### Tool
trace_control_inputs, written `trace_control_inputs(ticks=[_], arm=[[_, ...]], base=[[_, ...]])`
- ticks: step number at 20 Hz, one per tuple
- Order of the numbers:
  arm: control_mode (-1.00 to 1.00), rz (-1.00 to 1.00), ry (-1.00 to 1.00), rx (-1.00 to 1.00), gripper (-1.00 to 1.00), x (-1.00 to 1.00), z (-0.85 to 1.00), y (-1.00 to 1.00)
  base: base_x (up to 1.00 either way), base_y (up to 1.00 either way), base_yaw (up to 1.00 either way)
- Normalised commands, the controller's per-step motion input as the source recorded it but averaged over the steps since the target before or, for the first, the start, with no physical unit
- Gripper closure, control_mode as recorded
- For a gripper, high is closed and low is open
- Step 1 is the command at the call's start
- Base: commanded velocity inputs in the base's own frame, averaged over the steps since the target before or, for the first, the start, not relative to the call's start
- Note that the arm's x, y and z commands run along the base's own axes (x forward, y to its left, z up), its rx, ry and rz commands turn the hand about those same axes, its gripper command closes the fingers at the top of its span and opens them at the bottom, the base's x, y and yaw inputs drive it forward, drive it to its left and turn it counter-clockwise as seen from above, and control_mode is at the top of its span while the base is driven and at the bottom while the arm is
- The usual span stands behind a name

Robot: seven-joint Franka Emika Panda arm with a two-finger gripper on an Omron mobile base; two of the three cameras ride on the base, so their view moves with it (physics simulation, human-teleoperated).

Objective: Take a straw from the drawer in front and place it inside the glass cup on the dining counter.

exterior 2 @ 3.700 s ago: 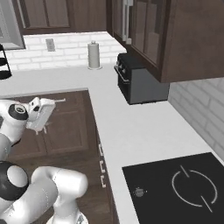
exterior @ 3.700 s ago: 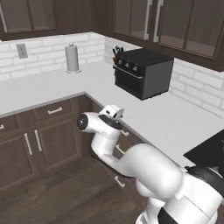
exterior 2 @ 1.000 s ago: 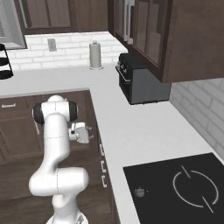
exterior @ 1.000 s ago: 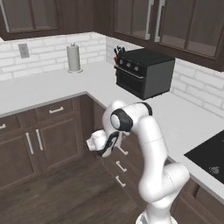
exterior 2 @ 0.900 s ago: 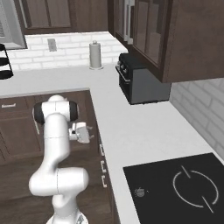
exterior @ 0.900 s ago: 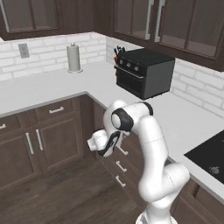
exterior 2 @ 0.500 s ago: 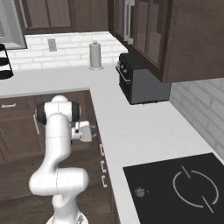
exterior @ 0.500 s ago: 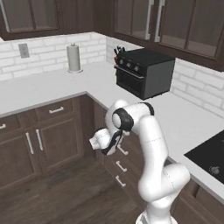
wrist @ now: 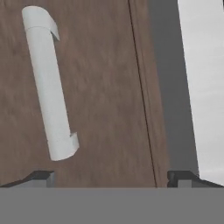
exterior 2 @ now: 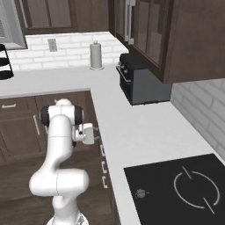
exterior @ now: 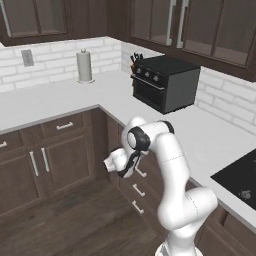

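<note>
Left base view: my gripper [exterior: 116,161] sits at the top drawer [exterior: 131,165] below the counter; drawer shut, so nothing done yet.

Right base view: three white handles stacked on that drawer column.

Hand view: one bar handle [wrist: 48,83] close ahead, my jaws fully spread, empty, handle off-centre. Straw, cup unseen.

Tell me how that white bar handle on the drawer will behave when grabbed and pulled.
The bar handle looks rigid, fixed to the drawer at both ends, so it probably won't flex. Its smooth rounded surface may be slippery. It sits off-centre between the open gripper tips, so a grip might miss.
</note>
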Motion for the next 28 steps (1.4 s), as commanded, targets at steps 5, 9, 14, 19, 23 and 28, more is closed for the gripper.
trace_control_inputs(ticks=[5,9,14,19,23,28], arm=[[-1.00,0.01,0.05,0.00,-1.00,0.24,-0.28,-0.05],[-1.00,0.01,0.00,0.01,-1.00,0.20,0.00,-0.25],[-1.00,0.03,0.01,0.04,-1.00,0.30,0.00,-0.24],[-1.00,0.05,0.04,0.02,-1.00,0.35,-0.10,-0.12],[-1.00,0.06,0.06,0.00,-1.00,0.35,-0.30,-0.01],[-1.00,0.06,0.03,0.00,-1.00,0.40,-0.24,0.00]], base=[[0.00,0.00,0.00],[0.00,0.00,0.00],[0.00,0.00,0.00],[0.00,0.00,0.00],[0.00,0.00,0.00],[0.00,0.00,0.00]])
